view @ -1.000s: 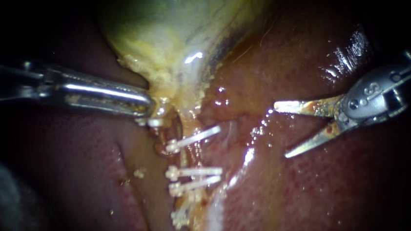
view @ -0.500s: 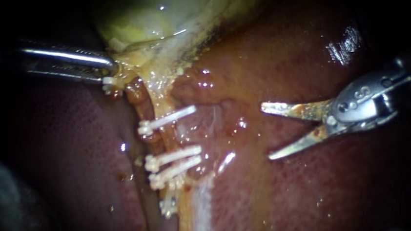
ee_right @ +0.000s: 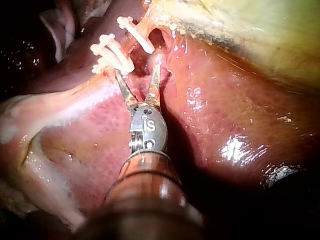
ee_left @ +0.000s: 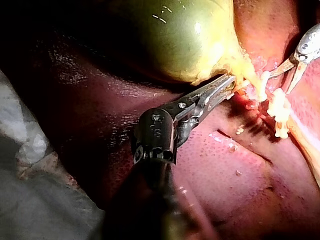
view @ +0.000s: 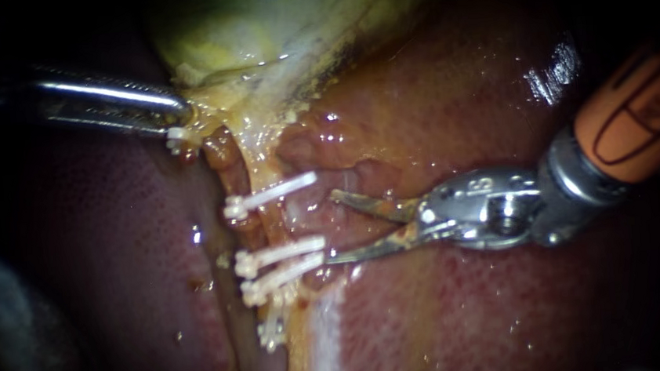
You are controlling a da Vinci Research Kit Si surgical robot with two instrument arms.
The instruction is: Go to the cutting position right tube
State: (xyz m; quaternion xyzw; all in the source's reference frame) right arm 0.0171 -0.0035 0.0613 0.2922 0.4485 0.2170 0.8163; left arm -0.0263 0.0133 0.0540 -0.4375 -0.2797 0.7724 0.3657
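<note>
Wet red-brown liver (view: 474, 316) fills the frame. Now the right instrument (view: 330, 229), scissor hand open, jaws just right of the pale clipped tube (view: 274, 221) at centre; the left instrument (view: 181, 117), upper left, clamps the yellow-green gallbladder (view: 271, 33). Any sideways drift and the blades could catch a white plastic clip (view: 271, 192).

Small marks (view: 481, 184) on right instrument (view: 330, 229); no other text.

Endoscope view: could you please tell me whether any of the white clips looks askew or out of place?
The white plastic clips are not parallel. The upper clip slants up toward the open jaws of the right instrument, and the lowest clip lies far steeper than the others. Nothing else stands out.
</note>
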